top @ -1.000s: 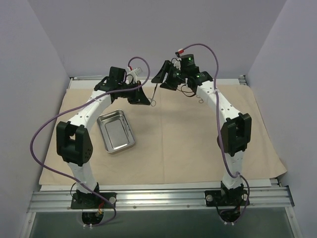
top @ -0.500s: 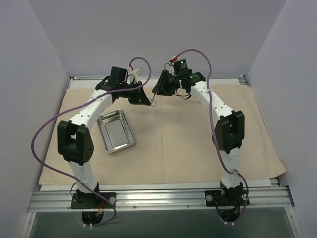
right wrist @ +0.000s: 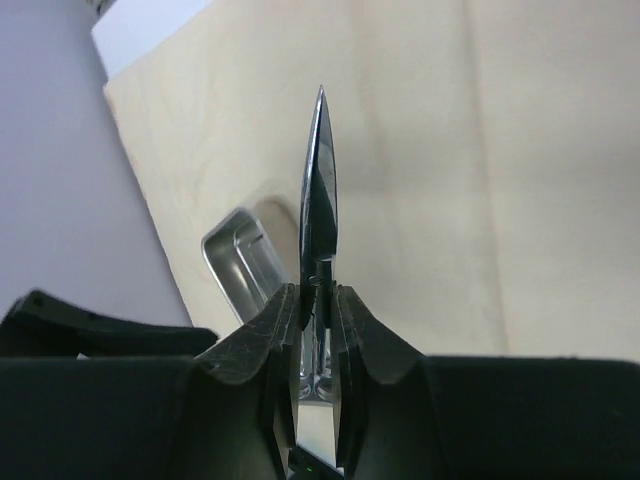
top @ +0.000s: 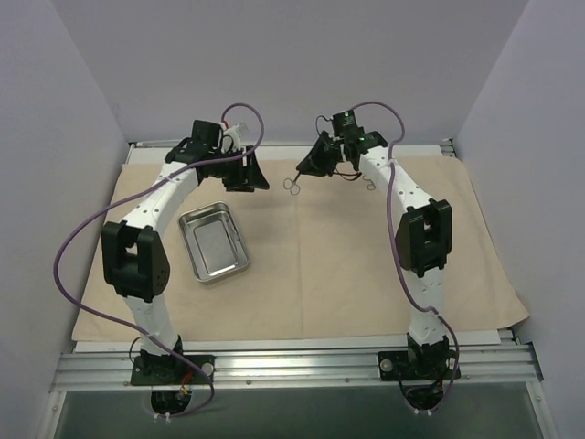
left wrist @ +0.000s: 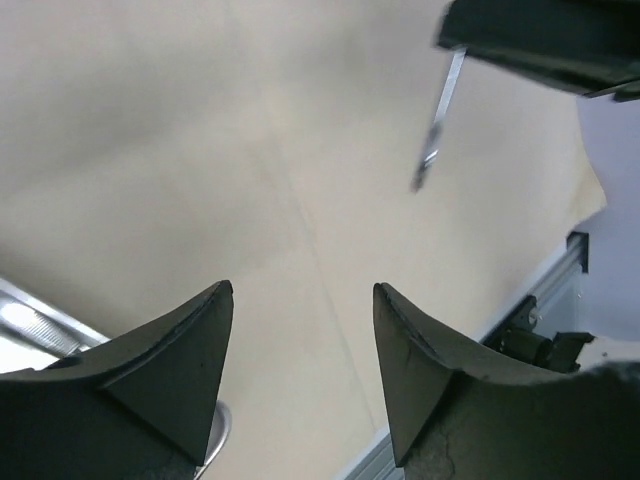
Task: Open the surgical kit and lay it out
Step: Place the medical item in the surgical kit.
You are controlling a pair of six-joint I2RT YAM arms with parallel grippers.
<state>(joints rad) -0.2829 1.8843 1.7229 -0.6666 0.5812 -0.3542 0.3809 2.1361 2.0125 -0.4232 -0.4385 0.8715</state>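
The beige cloth wrap (top: 320, 265) of the surgical kit lies spread flat over the table. A shiny steel tray (top: 214, 242) sits on it at the left and holds nothing that I can see. My right gripper (top: 309, 167) hangs above the far middle of the cloth, shut on a thin scissor-like metal instrument (top: 292, 184). In the right wrist view the blades (right wrist: 320, 190) stick out past the shut gripper (right wrist: 315, 295). My left gripper (top: 249, 174) is open and holds nothing, just left of the instrument. In the left wrist view the open gripper (left wrist: 303, 300) faces the instrument's ring handles.
Another small metal instrument (top: 369, 185) lies on the cloth beside the right forearm. The table's metal rail (top: 292, 366) runs along the near edge, and purple-grey walls close in the back and sides. The tray's rim (left wrist: 215, 430) shows under my left finger.
The left gripper opened, let go of the instrument and drew back to the left. The right gripper shut on the instrument and carried it slightly right.
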